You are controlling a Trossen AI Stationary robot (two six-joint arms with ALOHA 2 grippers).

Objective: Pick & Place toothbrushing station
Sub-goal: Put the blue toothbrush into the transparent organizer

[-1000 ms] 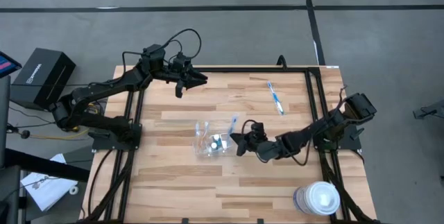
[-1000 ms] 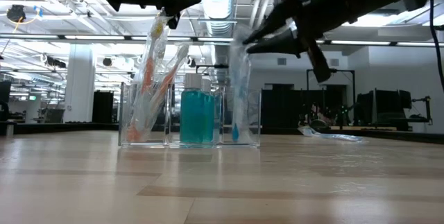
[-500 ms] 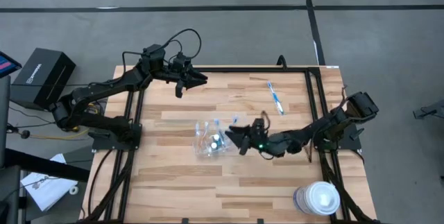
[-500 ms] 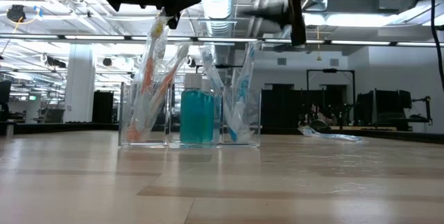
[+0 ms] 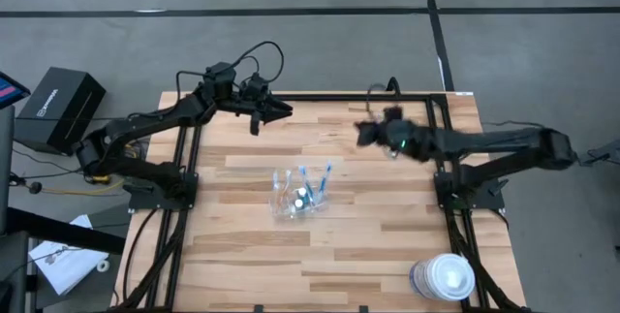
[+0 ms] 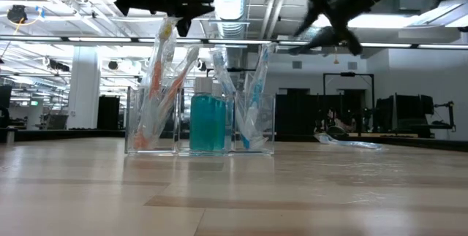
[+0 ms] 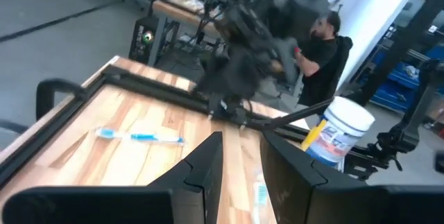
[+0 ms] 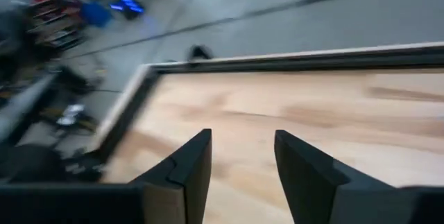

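Right hand, fingers parted and empty, upper right of centre, just beside the loose toothbrush lying lengthwise down-frame.

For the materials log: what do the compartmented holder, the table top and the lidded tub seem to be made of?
Holder: clear glossy plastic or acrylic, judging by the see-through walls and the room showing behind. Table top: wood, satin finish, with visible plank strips and grain. Tub: likely white plastic with a matte lid; the material is uncertain.

light: bright, even overhead | shadows: soft | blur: right wrist view smeared
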